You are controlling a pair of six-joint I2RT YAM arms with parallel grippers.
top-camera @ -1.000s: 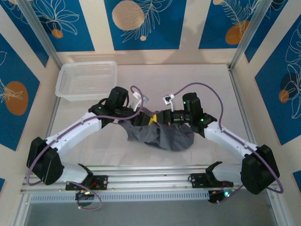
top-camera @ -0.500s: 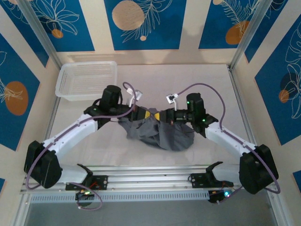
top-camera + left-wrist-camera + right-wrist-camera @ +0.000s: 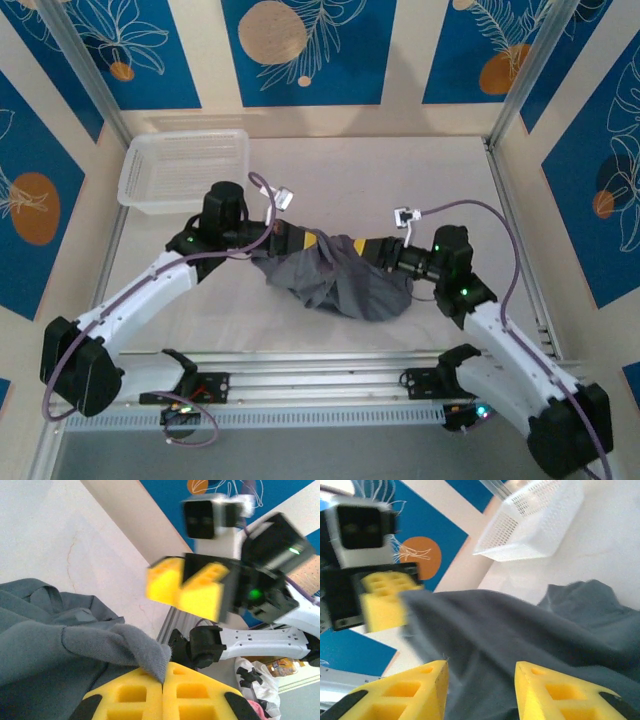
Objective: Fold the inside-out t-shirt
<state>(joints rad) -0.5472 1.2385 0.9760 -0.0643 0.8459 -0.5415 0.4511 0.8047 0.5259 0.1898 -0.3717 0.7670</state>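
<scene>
While your left gripper (image 3: 163, 679) has its pads pressed together on a fold of the inside-out t-shirt (image 3: 342, 284), your right gripper (image 3: 480, 679) has its fingers spread, with grey cloth lying across the gap, unpinched. The shirt sits bunched mid-table (image 3: 450, 180), with a fold held up by your left gripper. White basket (image 3: 185, 170) at the far left corner, apart from the shirt.
</scene>
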